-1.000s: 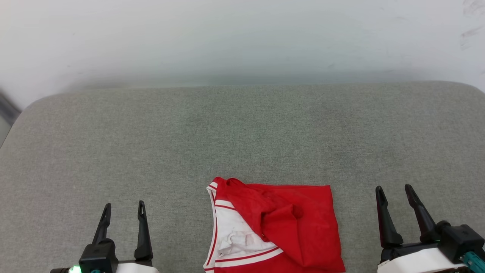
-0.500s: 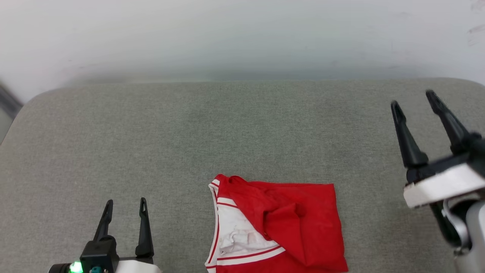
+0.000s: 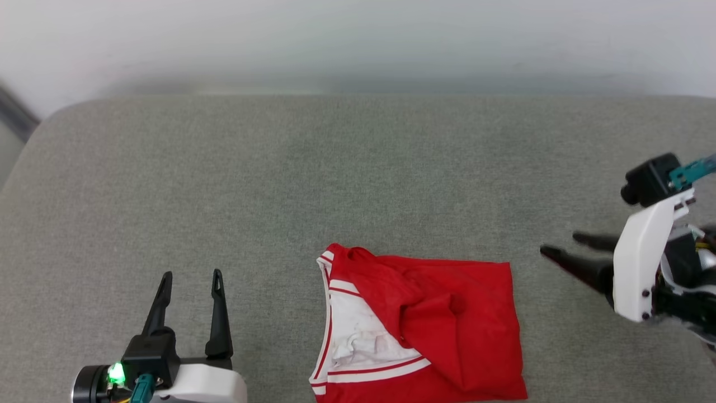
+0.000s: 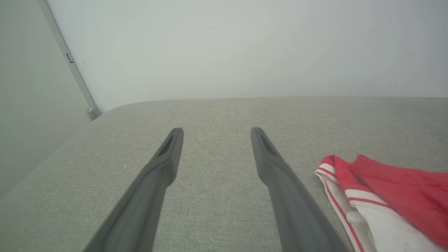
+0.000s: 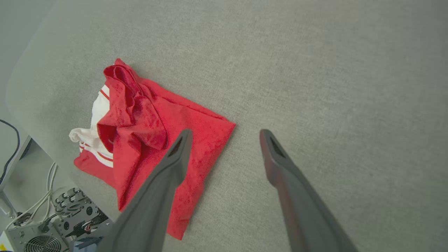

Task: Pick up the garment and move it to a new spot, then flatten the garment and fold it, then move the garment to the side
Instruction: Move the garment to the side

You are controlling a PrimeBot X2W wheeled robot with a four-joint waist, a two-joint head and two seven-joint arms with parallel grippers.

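Left claw, right claw: long blk fingers, white shells (green LED on left).

red shirt with white sleeve and red-white striped trim, on a plain grey cushion, black gripper fingers

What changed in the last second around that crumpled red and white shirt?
The right gripper moved from the lower right and turned; its open fingers now point sideways toward the crumpled red and white jersey, without touching it. Nothing was grasped. The left gripper stayed open in place, and the jersey lay unmoved on the grey fabric surface.
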